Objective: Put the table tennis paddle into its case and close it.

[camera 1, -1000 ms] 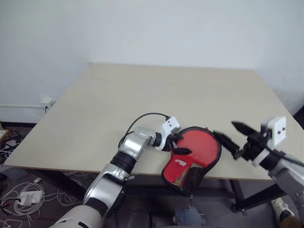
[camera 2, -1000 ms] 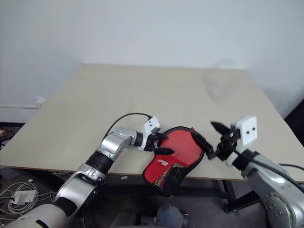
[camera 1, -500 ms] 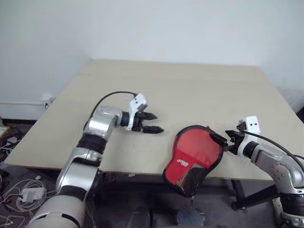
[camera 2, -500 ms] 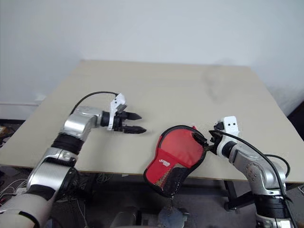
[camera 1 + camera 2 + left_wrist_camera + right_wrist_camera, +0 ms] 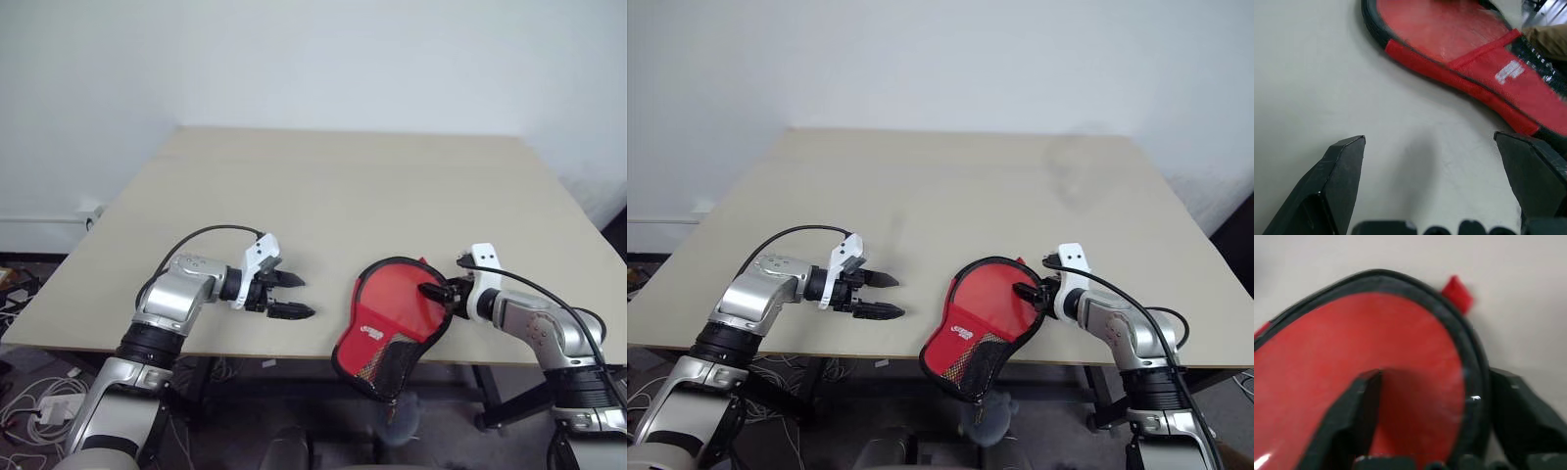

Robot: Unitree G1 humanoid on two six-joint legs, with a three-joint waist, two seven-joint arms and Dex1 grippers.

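Note:
The red case [image 5: 443, 318] lies open at the table's front edge, its narrow mesh end [image 5: 390, 360] hanging over the edge. Inside its zip rim shows a round red face [image 5: 397, 299], which I take for the table tennis paddle; its handle is hidden. My right gripper [image 5: 443, 291] sits at the case's right rim. In the right wrist view one finger [image 5: 1359, 416] rests over the red face and the other [image 5: 1520, 411] outside the rim [image 5: 1469, 352], still apart. My left gripper [image 5: 307, 297] hovers open to the left of the case, holding nothing.
The beige table [image 5: 343, 186] stretches far back to a white wall. A small red tab [image 5: 423, 262] sticks out at the case's top. A grey round lump [image 5: 400, 419] shows below the front edge, and cables [image 5: 20, 294] lie on the floor at left.
My left gripper has drawn away from the case to the left and stayed open. My right arm has come down to the case's right rim, and its fingers have narrowed around it.

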